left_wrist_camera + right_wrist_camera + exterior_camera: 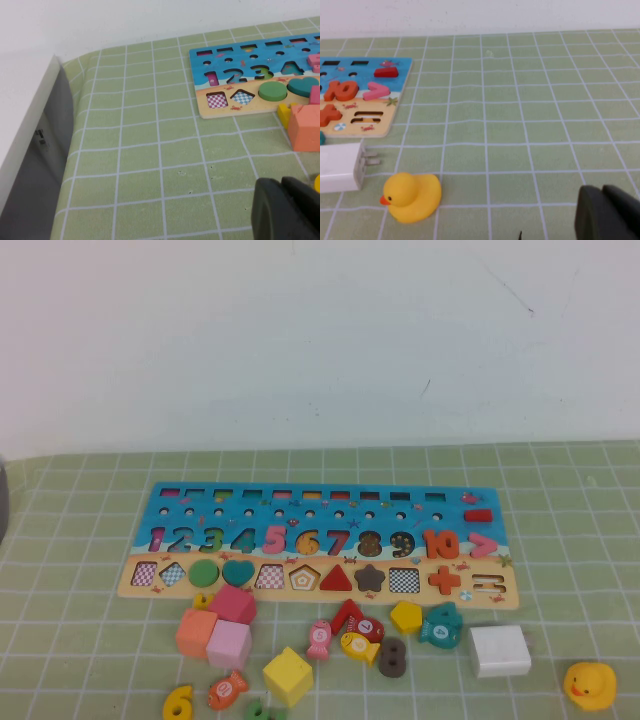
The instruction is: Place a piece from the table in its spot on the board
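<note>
Yellow 6 (178, 703) lay at worktop (560, 540) edge, off board (190, 502) | left claw (283, 207) closed, right claw (603, 212) looked closed, both parked empty | risk: mistaking yellow pentagon (406, 616).

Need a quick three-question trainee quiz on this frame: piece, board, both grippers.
1. True or false: the yellow 6 already lies on the board.
2. The right gripper hangs high over the right side of the table. Which thing is nearest it? A duck; B pink cube; C green circle.
3. Fill in: the left gripper, high over the table's left side near the board's end, is ___ (open/shut).
Key: 1 false; 2 A; 3 shut.
</note>
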